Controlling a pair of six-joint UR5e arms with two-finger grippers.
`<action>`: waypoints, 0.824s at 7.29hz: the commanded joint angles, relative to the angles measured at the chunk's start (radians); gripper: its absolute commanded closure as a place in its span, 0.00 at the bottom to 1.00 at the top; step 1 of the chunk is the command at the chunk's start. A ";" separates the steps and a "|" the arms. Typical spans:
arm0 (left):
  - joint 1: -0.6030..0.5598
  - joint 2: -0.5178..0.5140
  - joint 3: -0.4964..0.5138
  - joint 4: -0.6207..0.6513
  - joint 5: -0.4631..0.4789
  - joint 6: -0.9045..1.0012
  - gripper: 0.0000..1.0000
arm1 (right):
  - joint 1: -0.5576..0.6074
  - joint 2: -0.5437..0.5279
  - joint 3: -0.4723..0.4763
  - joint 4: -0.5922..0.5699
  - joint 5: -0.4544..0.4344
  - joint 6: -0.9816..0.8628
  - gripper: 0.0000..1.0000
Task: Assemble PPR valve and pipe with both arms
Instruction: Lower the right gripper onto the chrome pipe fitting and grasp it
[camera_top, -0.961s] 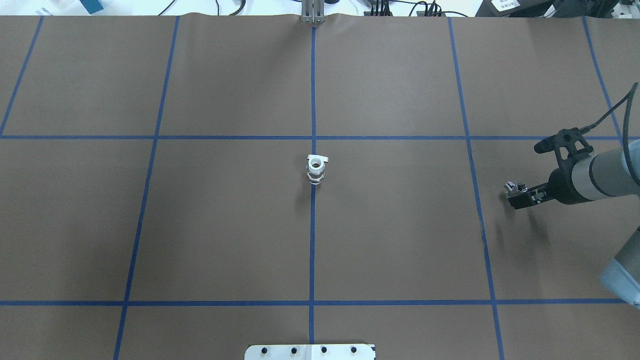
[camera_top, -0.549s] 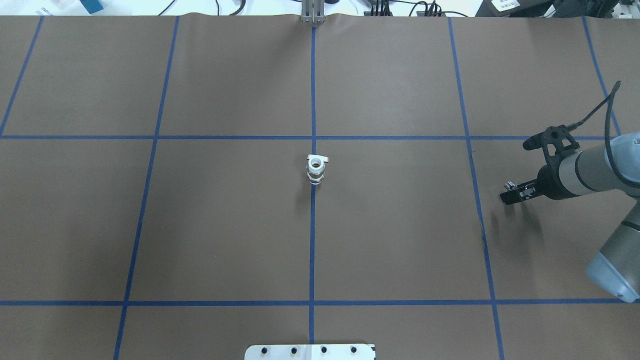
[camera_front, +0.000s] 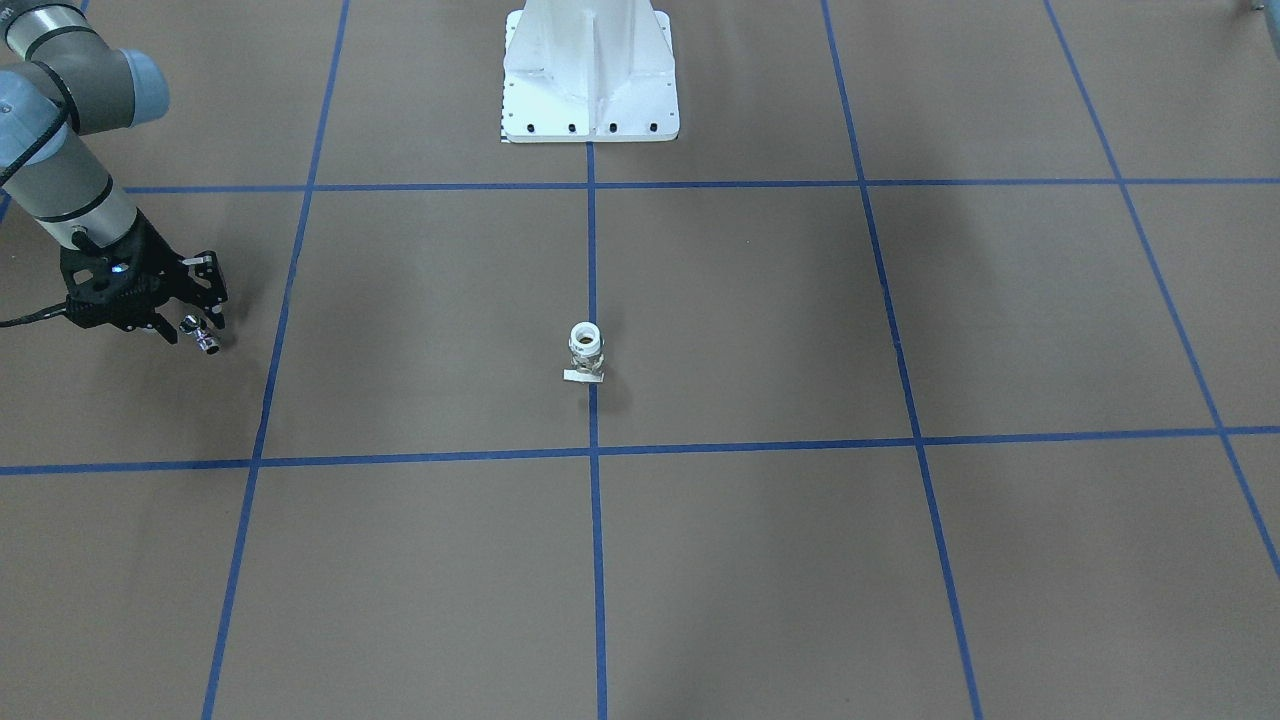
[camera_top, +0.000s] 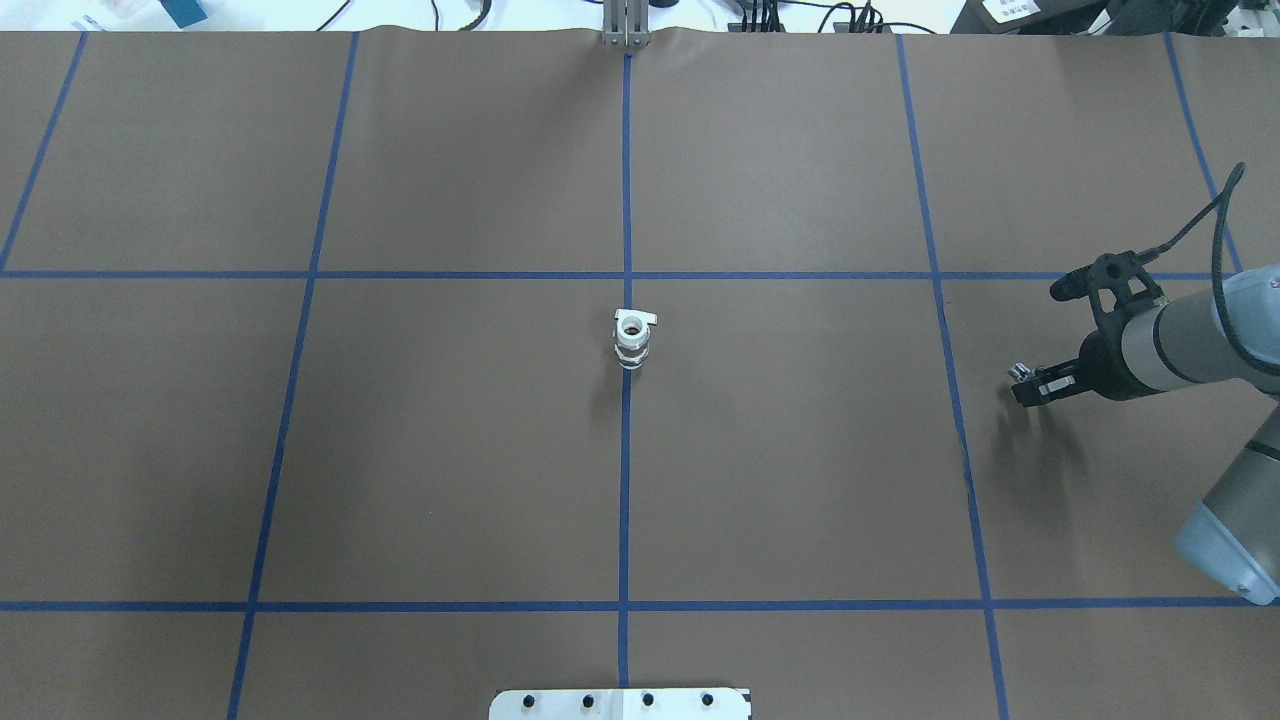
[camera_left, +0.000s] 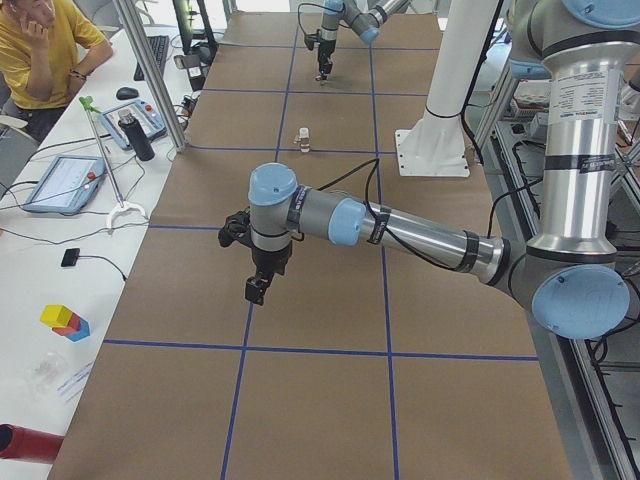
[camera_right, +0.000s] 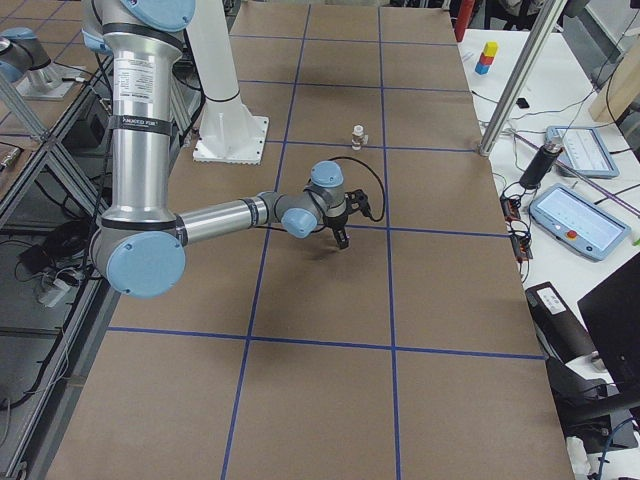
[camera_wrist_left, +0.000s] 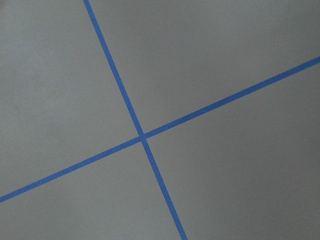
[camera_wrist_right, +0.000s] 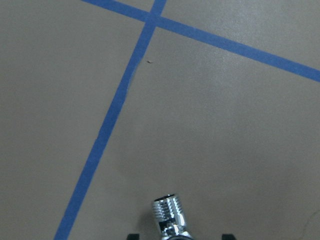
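I'm closing my right gripper (camera_front: 200, 330) around one end of the pipe — a slight tilt could jam it against the PPR valve (camera_front: 586, 350).

The overhead camera looks forward and down from behind the robot, and the front-facing one looks steeply back toward the white pedestal (camera_front: 590, 70). Both are far off and share the PPR valve (camera_top: 631, 338) on the table (camera_top: 450, 450), well apart from the right gripper (camera_top: 1022, 388) fingers. The side cameras look along the table from opposite ends, the left gripper (camera_left: 257, 291) near in one and the right gripper near in the other, with the valve beyond the fingers in each. The wrist cameras sit close over the table: the right one sees the pipe (camera_wrist_right: 170, 216) jutting ahead of its fingers, the left only crossed blue tape (camera_wrist_left: 142, 136).
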 joint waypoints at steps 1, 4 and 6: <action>0.000 0.001 0.002 0.001 0.000 0.000 0.00 | 0.001 0.001 0.005 0.000 0.000 0.000 0.44; -0.001 0.002 0.003 0.001 0.000 0.000 0.00 | 0.000 0.004 0.005 0.000 0.000 0.000 0.62; -0.001 0.002 0.003 -0.001 0.002 0.000 0.00 | 0.001 0.005 0.007 0.000 0.003 -0.001 1.00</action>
